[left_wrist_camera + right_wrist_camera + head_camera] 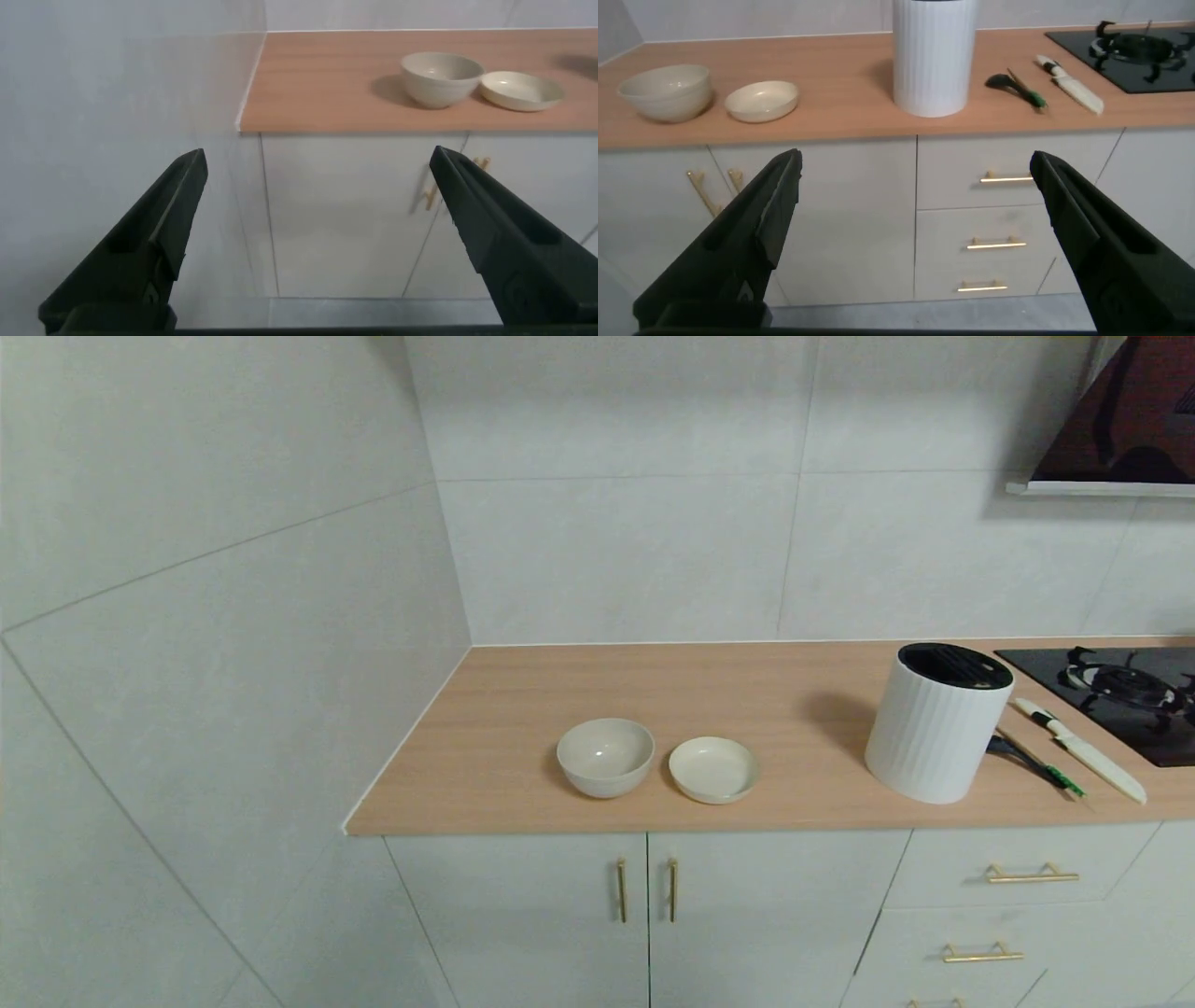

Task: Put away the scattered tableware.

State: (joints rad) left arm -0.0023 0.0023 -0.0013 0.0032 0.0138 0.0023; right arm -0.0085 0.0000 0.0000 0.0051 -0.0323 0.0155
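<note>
On the wooden countertop (747, 691) a cream bowl (605, 756) stands beside a shallow cream dish (713, 768). To their right is a white ribbed holder with a black slotted top (938, 721). Past it lie a black-handled utensil (1034, 764) and a white knife (1083, 749). My left gripper (318, 243) hangs open in front of the lower cabinets, well short of the bowl (441, 77) and dish (521, 90). My right gripper (915, 243) is open too, low before the drawers, with the holder (935, 54), the utensil (1022, 89) and the knife (1069, 84) beyond it.
A black gas hob (1120, 695) sits at the counter's right end under a range hood (1116, 425). Tiled walls close the left side and back. Cabinet doors (644, 915) and drawers with brass handles (1032, 875) run below the counter.
</note>
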